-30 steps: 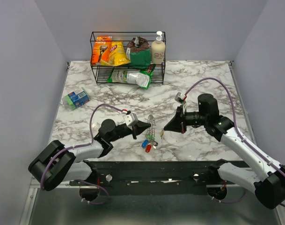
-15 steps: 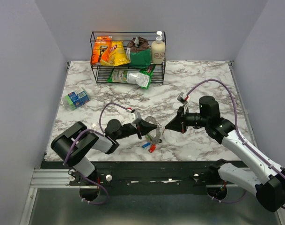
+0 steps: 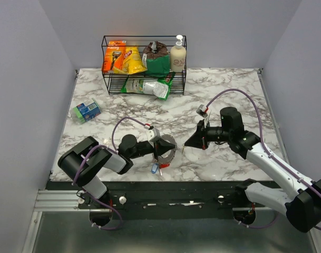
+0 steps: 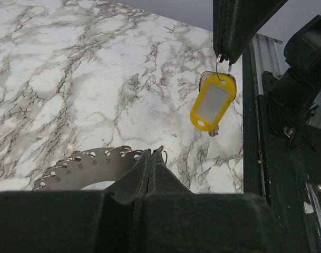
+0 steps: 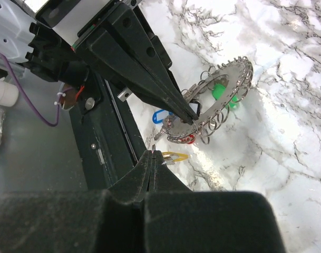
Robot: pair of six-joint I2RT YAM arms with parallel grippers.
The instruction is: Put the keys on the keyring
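Silvery metal, the keyring (image 5: 235,74) is clamped in the left tool (image 5: 190,114) close to the near edge of the counter (image 3: 223,89), with green, blue and red keys (image 5: 159,116) hanging on it. Just beside it we see the right tool (image 4: 224,55) pinched on the yellow key (image 4: 213,102). Both arms reach low, tips facing.

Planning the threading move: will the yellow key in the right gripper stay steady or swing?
Probably swings: the yellow key dangles by its small wire loop from the right gripper. Likely light, mostly plastic tag. Its loop looks thin, maybe bendable.
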